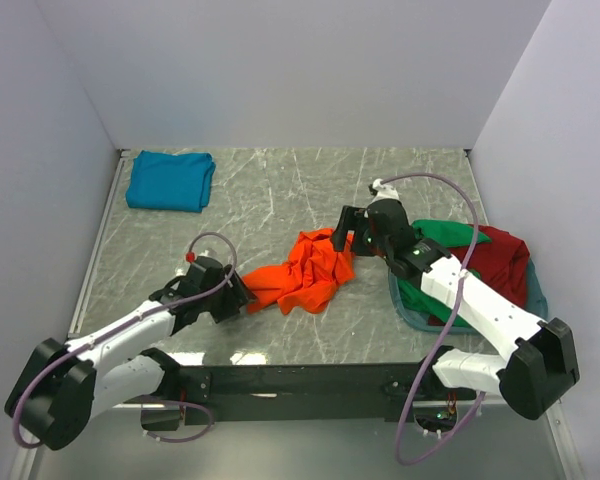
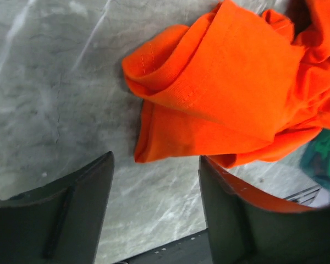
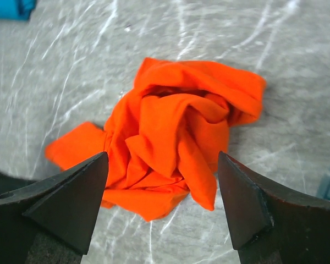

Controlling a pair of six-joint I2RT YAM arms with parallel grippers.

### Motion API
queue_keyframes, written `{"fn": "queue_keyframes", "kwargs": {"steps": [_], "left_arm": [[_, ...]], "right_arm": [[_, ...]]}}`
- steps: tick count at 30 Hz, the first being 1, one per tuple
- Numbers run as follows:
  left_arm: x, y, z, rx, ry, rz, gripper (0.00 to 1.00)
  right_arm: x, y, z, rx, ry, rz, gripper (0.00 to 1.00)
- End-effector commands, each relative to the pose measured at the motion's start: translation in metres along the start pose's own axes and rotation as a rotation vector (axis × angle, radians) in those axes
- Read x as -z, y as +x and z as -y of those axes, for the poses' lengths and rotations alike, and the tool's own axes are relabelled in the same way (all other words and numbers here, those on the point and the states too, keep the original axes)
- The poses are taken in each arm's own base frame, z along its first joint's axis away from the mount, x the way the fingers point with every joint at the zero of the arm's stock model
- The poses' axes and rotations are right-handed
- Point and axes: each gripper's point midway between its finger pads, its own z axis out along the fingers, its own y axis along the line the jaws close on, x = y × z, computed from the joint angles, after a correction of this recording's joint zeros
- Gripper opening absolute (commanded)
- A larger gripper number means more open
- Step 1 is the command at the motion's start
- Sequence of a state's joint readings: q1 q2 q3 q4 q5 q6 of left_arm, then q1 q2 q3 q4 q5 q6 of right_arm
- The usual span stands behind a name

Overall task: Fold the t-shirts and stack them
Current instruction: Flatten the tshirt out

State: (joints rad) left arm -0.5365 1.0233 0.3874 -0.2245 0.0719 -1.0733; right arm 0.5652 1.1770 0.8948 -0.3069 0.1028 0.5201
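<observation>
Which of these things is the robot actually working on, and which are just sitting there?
Part of the job:
- orange t-shirt, crumpled mid-table
- teal t-shirt, folded, far left corner
- green t-shirt and dark red t-shirt, heaped together on the right

Just there:
- grey-blue basket, holding those two shirts
- marbled table

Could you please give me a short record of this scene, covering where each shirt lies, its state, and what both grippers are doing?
orange t-shirt: crumpled, unfolded, in the middle of the table
teal t-shirt: folded, far left corner
green t-shirt: bunched in the basket
dark red t-shirt: in the basket beside the green one
left gripper: open, at the orange t-shirt's left edge
right gripper: open, above the orange t-shirt, holding nothing
</observation>
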Motion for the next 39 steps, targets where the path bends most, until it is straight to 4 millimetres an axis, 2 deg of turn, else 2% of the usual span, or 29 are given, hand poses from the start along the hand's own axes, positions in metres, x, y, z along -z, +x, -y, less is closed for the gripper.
{"fn": "queue_keyframes", "kwargs": {"steps": [1, 4, 5, 7, 8, 9, 11, 12, 13, 14, 15, 16, 18, 19, 21, 22, 24, 25, 26, 28, 30, 31, 33, 34, 39], "left_arm": [[-0.007, -0.002, 0.017, -0.04, 0.074, -0.005, 0.64], [-0.012, -0.001, 0.016, -0.046, 0.066, -0.019, 0.52], [-0.013, 0.0, 0.021, -0.051, 0.085, -0.027, 0.47], [-0.016, 0.002, 0.02, -0.051, 0.085, -0.041, 0.42], [-0.017, 0.003, 0.021, -0.053, 0.093, -0.045, 0.4], [-0.017, 0.004, 0.022, -0.053, 0.097, -0.05, 0.37], [-0.02, 0.005, 0.019, -0.049, 0.087, -0.054, 0.32], [-0.021, 0.005, 0.019, -0.051, 0.089, -0.053, 0.25], [-0.022, 0.005, 0.017, -0.053, 0.084, -0.054, 0.21], [-0.022, 0.005, 0.018, -0.053, 0.085, -0.056, 0.16], [-0.022, 0.005, 0.017, -0.054, 0.079, -0.054, 0.03], [-0.022, 0.004, 0.016, -0.055, 0.074, -0.052, 0.0], [-0.022, 0.004, 0.016, -0.057, 0.072, -0.045, 0.0], [-0.021, 0.003, 0.015, -0.054, 0.07, -0.036, 0.0], [-0.018, 0.002, 0.012, -0.052, 0.064, -0.027, 0.0], [-0.016, 0.002, 0.01, -0.047, 0.057, -0.022, 0.0], [-0.013, 0.001, 0.005, -0.046, 0.039, -0.01, 0.0], [-0.011, -0.001, 0.006, -0.044, 0.043, 0.002, 0.0], [-0.009, 0.0, 0.003, -0.043, 0.034, 0.002, 0.0], [-0.006, 0.0, 0.001, -0.04, 0.036, 0.013, 0.0], [-0.004, 0.002, -0.002, -0.037, 0.033, 0.013, 0.0], [-0.003, 0.001, -0.002, -0.033, 0.039, 0.018, 0.0], [-0.002, 0.002, -0.004, -0.033, 0.037, 0.019, 0.0], [-0.001, 0.002, -0.004, -0.029, 0.037, 0.024, 0.0], [0.001, 0.002, -0.005, -0.026, 0.031, 0.025, 0.0]], "right_arm": [[0.0, -0.016, -0.029, 0.111, -0.123, 0.03, 0.86], [-0.005, -0.015, -0.046, 0.207, -0.154, 0.017, 0.85], [-0.005, -0.02, -0.057, 0.249, -0.175, 0.025, 0.85], [-0.016, -0.015, -0.064, 0.295, -0.176, -0.005, 0.85], [-0.017, -0.022, -0.073, 0.332, -0.189, 0.001, 0.84], [-0.019, -0.016, -0.083, 0.366, -0.205, -0.015, 0.83], [-0.033, -0.007, -0.088, 0.445, -0.193, -0.059, 0.83], [-0.034, -0.011, -0.101, 0.473, -0.212, -0.052, 0.83], [-0.046, 0.0, -0.1, 0.502, -0.2, -0.1, 0.82], [-0.048, -0.009, -0.11, 0.532, -0.207, -0.088, 0.82], [-0.052, -0.007, -0.112, 0.546, -0.203, -0.107, 0.81], [-0.064, 0.011, -0.107, 0.572, -0.18, -0.182, 0.8], [-0.07, 0.008, -0.117, 0.594, -0.196, -0.202, 0.79], [-0.08, 0.021, -0.114, 0.606, -0.191, -0.249, 0.78], [-0.087, 0.024, -0.117, 0.618, -0.191, -0.267, 0.78], [-0.093, 0.036, -0.117, 0.626, -0.197, -0.313, 0.77], [-0.099, 0.04, -0.118, 0.635, -0.191, -0.335, 0.77], [-0.106, 0.052, -0.113, 0.646, -0.172, -0.378, 0.76], [-0.108, 0.051, -0.116, 0.657, -0.167, -0.38, 0.75], [-0.119, 0.063, -0.104, 0.682, -0.105, -0.423, 0.75], [-0.127, 0.064, -0.105, 0.699, -0.092, -0.426, 0.74], [-0.135, 0.071, -0.097, 0.71, -0.056, -0.446, 0.73], [-0.141, 0.069, -0.095, 0.715, -0.023, -0.44, 0.71], [-0.146, 0.074, -0.09, 0.722, -0.002, -0.453, 0.7], [-0.151, 0.073, -0.075, 0.724, 0.088, -0.44, 0.64]]}}
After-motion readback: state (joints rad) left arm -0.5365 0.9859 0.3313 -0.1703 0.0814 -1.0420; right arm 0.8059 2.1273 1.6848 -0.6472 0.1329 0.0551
